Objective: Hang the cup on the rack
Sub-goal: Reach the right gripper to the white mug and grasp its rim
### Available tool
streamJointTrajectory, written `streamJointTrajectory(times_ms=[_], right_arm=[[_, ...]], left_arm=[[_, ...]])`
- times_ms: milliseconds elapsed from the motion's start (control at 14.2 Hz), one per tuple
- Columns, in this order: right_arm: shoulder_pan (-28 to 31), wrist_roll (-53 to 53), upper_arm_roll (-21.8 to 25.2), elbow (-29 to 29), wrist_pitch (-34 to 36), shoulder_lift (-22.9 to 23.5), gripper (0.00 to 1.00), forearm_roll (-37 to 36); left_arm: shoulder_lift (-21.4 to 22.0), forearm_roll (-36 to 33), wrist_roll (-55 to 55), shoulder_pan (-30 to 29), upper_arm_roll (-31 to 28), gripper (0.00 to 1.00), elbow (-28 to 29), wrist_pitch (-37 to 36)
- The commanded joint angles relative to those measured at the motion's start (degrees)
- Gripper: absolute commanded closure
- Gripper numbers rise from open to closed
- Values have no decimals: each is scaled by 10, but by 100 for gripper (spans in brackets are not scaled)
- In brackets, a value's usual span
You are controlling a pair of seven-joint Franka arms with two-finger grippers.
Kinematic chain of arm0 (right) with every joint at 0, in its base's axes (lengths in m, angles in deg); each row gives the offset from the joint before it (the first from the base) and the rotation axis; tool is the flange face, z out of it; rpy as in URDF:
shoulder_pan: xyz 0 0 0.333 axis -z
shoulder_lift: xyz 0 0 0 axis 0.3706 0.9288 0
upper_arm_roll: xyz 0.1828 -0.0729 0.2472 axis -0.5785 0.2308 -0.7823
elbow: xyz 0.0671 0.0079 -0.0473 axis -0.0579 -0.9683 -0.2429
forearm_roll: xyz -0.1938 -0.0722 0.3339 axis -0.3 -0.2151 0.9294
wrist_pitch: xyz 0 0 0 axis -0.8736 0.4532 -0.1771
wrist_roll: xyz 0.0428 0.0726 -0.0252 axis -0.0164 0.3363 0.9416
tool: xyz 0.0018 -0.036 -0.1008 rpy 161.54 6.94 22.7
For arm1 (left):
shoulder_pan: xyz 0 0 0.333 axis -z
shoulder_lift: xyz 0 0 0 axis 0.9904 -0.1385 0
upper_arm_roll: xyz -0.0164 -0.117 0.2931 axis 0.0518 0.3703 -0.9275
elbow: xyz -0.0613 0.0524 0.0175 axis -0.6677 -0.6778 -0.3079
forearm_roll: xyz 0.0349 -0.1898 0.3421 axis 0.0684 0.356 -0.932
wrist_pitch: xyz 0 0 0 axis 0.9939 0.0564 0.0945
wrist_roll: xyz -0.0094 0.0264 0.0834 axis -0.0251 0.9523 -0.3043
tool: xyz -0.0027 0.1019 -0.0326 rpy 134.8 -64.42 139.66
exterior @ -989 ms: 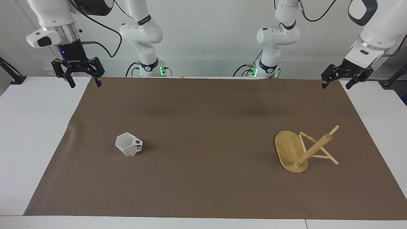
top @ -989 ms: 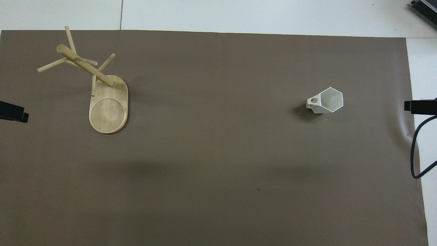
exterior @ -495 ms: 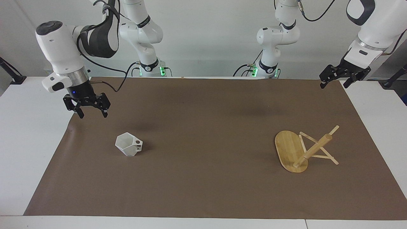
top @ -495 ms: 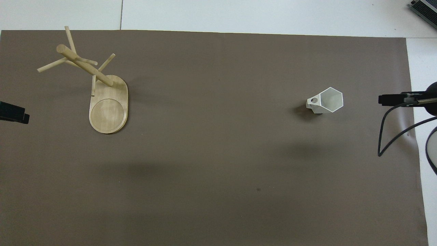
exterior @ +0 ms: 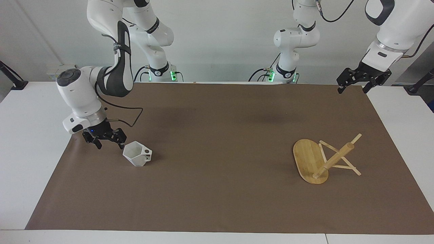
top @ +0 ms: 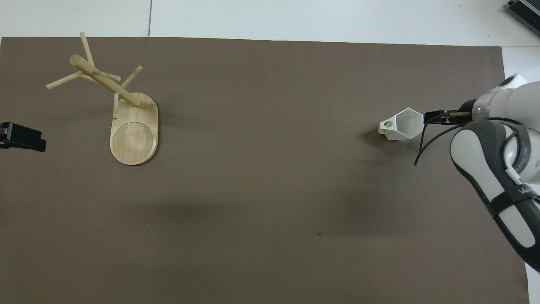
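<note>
The cup is sitting upright on the worktop toward the right arm's end, roughly midway between the worktop's two long edges. It looks light, rigid and probably slick, so the rim wall or the blocky handle is offering the surest hold. The right claw is hanging just beside it, fingers apart. The left claw, also apart, is waiting over the corner above the rack.

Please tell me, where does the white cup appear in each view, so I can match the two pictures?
Facing view: the cup is left of centre, beside the right gripper.
Overhead view: the cup is at the right.
Shared landmark: the rack, toward the left arm's end of the table.
</note>
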Motion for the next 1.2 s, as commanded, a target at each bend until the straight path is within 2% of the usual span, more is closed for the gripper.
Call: streamJointTrajectory(times_ms=[0, 141, 212, 565, 707, 919, 1131], right_arm=[[1, -27, -17, -9, -9, -5, 0, 6], [2, -36, -25, -9, -9, -5, 0, 6], [2, -40, -25, -10, -9, -6, 4, 6], [2, -41, -25, -16, -9, -8, 35, 6], [2, -59, -25, -20, -8, -10, 50, 6], [1, -73, -26, -20, -4, -10, 100, 6], [-3, -75, -30, -18, 0, -10, 100, 6]], left_arm=[[12, 4, -5, 3, -3, 0, 11, -3], [12, 4, -5, 3, -3, 0, 11, -2], [12, 5, -5, 3, -3, 0, 11, -2], [12, 4, -5, 3, -2, 0, 11, -1], [12, 4, -5, 3, -3, 0, 11, -1], [12, 5, -6, 2, -3, 0, 11, -2], [12, 4, -5, 3, -3, 0, 11, -2]])
